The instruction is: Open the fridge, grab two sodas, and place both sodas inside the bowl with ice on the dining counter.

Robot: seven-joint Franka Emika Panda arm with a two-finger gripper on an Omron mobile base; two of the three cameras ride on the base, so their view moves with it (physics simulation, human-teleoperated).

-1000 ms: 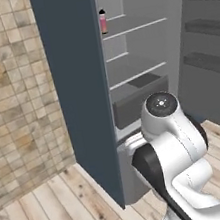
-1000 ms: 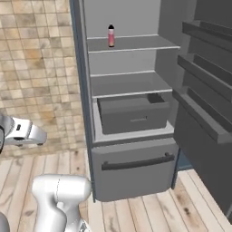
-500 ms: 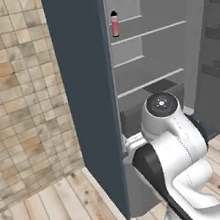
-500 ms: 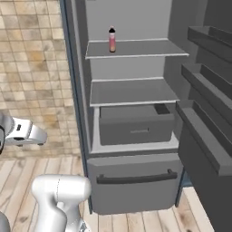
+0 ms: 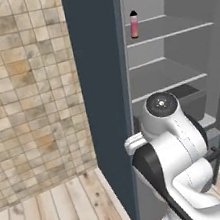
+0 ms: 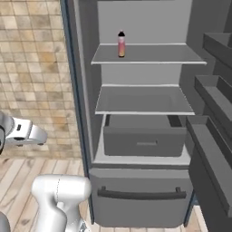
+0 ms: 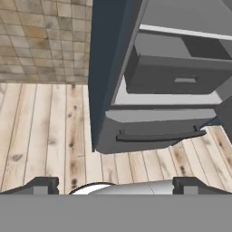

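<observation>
The fridge (image 6: 140, 136) now stands closer than a second ago as the base rolls in, its door open. A pink-orange soda (image 6: 121, 44) waits at the top shelf's left end; jaws spread, holding nothing.

Wall (image 5: 28, 95) to the left: small square tiles, mixed tan, beige and brown, pale grout, running down to floor level. Floor (image 7: 45, 131) of light wood planks, visible grain and dark knots, boards running away from the near edge toward the wall. Tall dark blue side panel (image 5: 102, 83) standing at right of the tiles, floor to top. Even, flat lighting; no strong shadows.
</observation>
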